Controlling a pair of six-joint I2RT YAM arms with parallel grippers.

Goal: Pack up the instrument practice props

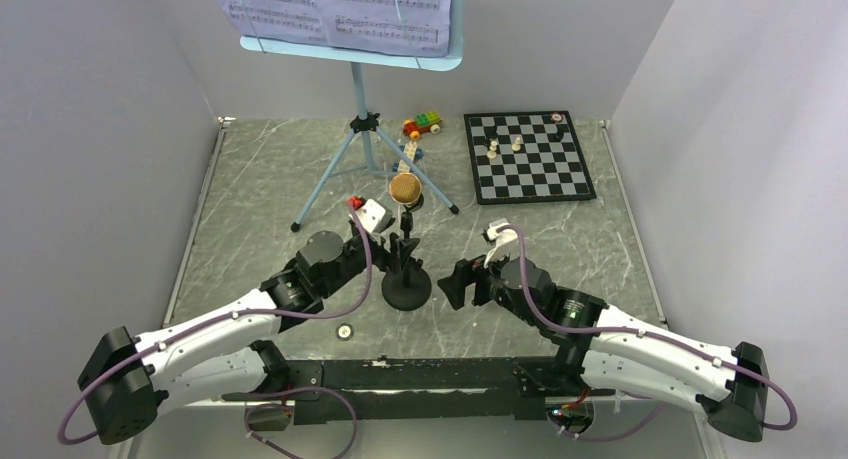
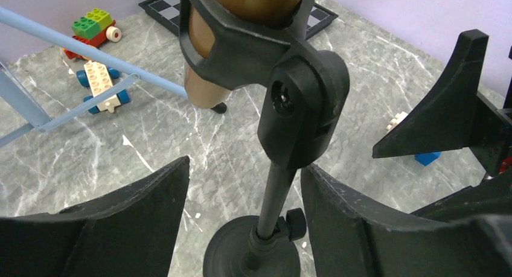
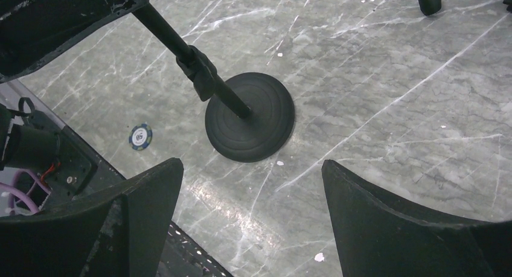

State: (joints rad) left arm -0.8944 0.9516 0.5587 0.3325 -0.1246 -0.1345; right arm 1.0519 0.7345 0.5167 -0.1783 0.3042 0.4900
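At the near middle of the table [image 1: 600, 239], the mic stand [image 1: 406, 291] is standing upright with the mic [image 1: 405, 189] clipped on top. The left claw [image 2: 244, 168] is hanging wide open, its fingers flanking the pole, seemingly not touching it. The right claw [image 3: 252, 168] is gaping too, facing the round base from just beside it. Securing the mic stand looks like the step in hand; next, the left fingers need closing squarely on the pole. The music stand [image 1: 357, 89] and pages [image 1: 340, 4] are waiting at the back.
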